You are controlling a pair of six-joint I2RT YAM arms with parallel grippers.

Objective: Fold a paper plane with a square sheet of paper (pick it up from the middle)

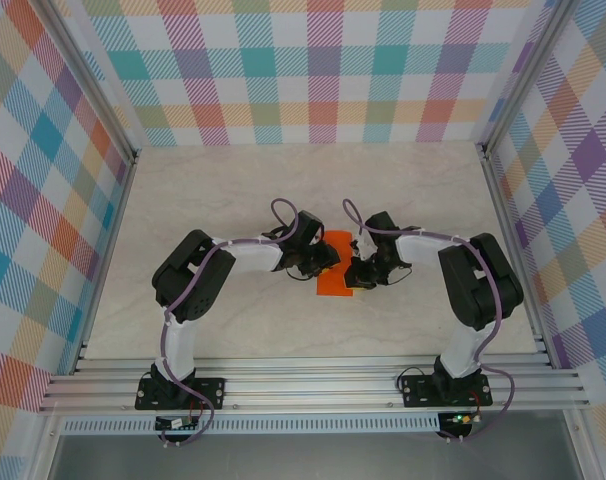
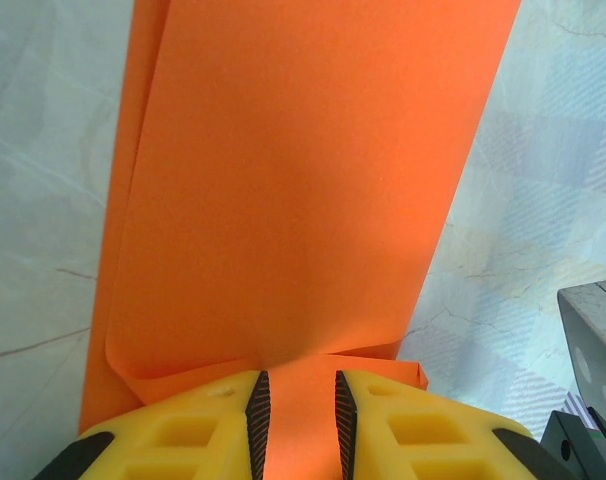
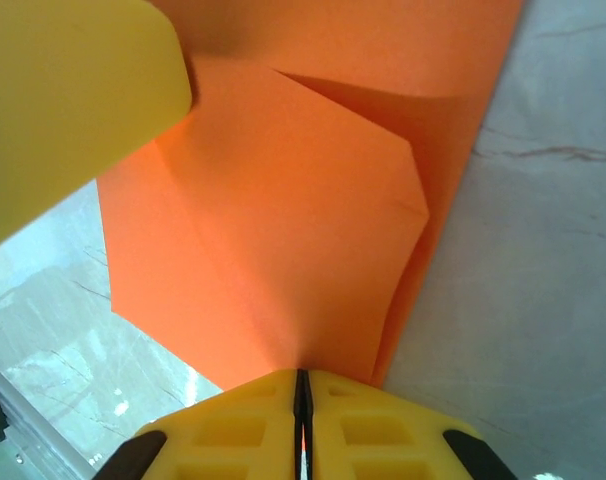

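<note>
No words or numbers can be read. The orange paper (image 2: 283, 200) is plain. The little board (image 1: 175, 423) at 7 o'clock may have print, too small to tell.

Both arms reach inward from their bases, elbows raised outboard and wrists angled down, meeting near the middle of the top view. The left gripper (image 1: 319, 262) (image 2: 301, 410) points toward 3 o'clock, its jaws parted by a narrow gap. The right gripper (image 1: 361, 271) (image 3: 303, 400) points toward 9 o'clock, its jaws open by just a slit. The two grippers sit just beside each other.
</note>
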